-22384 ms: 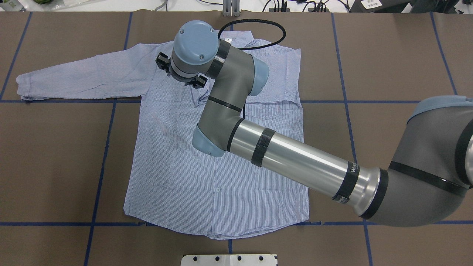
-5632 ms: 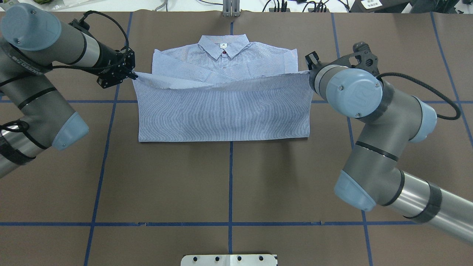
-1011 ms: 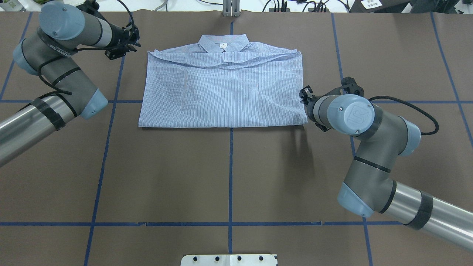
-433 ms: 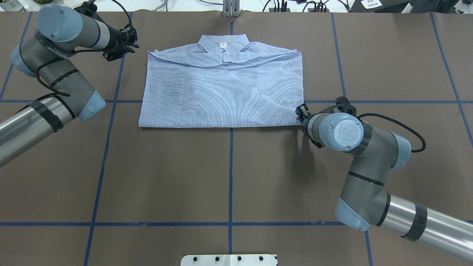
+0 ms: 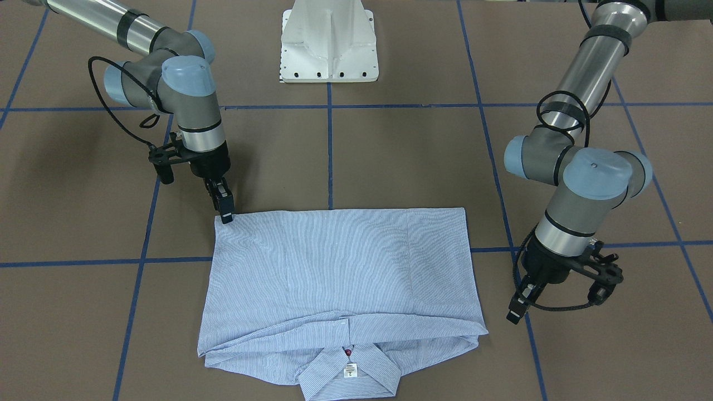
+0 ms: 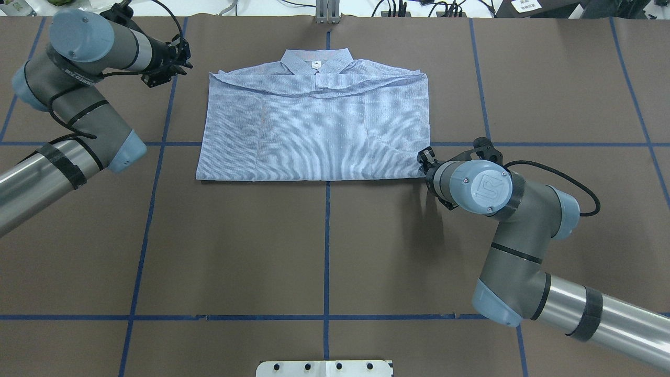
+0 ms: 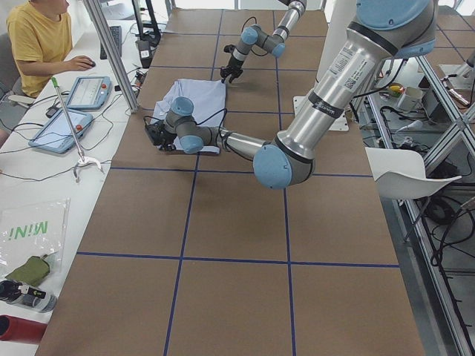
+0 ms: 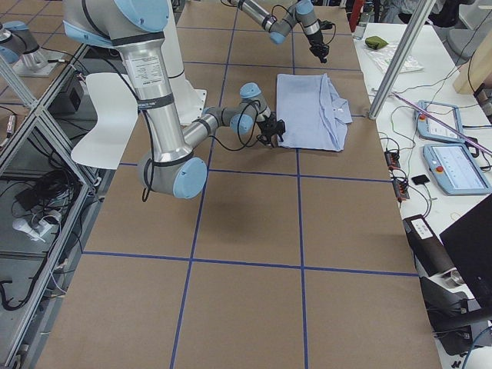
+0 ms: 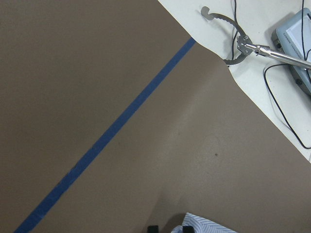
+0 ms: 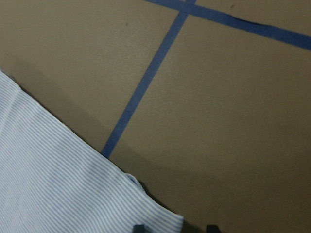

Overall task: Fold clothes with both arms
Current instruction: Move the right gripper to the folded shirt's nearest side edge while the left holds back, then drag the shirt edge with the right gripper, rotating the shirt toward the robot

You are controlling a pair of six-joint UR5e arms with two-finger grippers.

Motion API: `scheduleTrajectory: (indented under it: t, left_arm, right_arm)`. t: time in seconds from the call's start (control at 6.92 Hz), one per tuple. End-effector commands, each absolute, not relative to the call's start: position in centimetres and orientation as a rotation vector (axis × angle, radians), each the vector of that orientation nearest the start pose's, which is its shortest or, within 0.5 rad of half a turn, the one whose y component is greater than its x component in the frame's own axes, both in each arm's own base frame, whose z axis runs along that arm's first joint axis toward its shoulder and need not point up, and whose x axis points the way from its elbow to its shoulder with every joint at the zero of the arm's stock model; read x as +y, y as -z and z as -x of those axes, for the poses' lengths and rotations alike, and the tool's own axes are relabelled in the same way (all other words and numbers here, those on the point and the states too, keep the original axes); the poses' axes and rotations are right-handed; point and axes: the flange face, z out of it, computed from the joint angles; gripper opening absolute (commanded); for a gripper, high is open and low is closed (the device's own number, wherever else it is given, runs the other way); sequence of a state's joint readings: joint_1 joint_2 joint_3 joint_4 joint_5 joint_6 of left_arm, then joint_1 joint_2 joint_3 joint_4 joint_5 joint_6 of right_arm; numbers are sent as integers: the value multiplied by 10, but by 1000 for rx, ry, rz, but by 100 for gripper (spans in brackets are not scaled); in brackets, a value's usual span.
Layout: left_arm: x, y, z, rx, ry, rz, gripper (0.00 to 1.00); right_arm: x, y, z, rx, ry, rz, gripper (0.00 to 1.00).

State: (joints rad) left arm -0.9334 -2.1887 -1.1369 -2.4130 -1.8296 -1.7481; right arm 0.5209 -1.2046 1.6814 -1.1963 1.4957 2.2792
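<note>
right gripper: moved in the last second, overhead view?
Yes. The right gripper has crossed the horizontal blue tape line toward the robot's side of the table. It is now at the near right corner of the shirt.

This is a robotics lab. The counter (image 6: 235, 251) is covered in brown sheeting marked into a grid with blue tape (image 6: 326, 246). The left arm (image 6: 89, 118) and right arm (image 6: 515, 251) reach over it from a white pedestal (image 5: 330, 42). On a white side desk (image 7: 44, 193) along the far edge lie teach pendants (image 7: 89, 92), beside a seated person (image 7: 37, 44) using a mouse. Aluminium posts (image 7: 111, 55) and loose cables (image 8: 38, 192) surround the rig.
</note>
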Motion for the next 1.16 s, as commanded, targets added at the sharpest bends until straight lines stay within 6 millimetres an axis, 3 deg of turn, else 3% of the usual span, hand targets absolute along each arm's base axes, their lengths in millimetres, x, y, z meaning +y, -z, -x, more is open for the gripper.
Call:
scheduleTrajectory:
  t: [0.0, 0.29, 0.43, 0.58, 0.72, 1.01]
  left_arm:
    - [-678, -408, -366, 1061, 875, -179, 29]
    - [-676, -412, -366, 1057, 875, -176, 29]
    - [-675, -405, -365, 1068, 872, -183, 29]
    - [-673, -392, -362, 1091, 863, -192, 28]
    - [-666, -388, -357, 1105, 855, -192, 28]
    - [-631, -358, -351, 1188, 797, -156, 28]
  right_arm:
    - [-454, -365, 477, -919, -1202, 0, 0]
    - [-461, -357, 471, -933, -1205, 4, 0]
    - [-453, -336, 460, -979, -1193, 35, 0]
    - [-429, -319, 446, -1014, -1162, 80, 0]
    - [-373, -326, 431, -1017, -1089, 128, 0]
    - [-249, -355, 427, -934, -888, 242, 0]
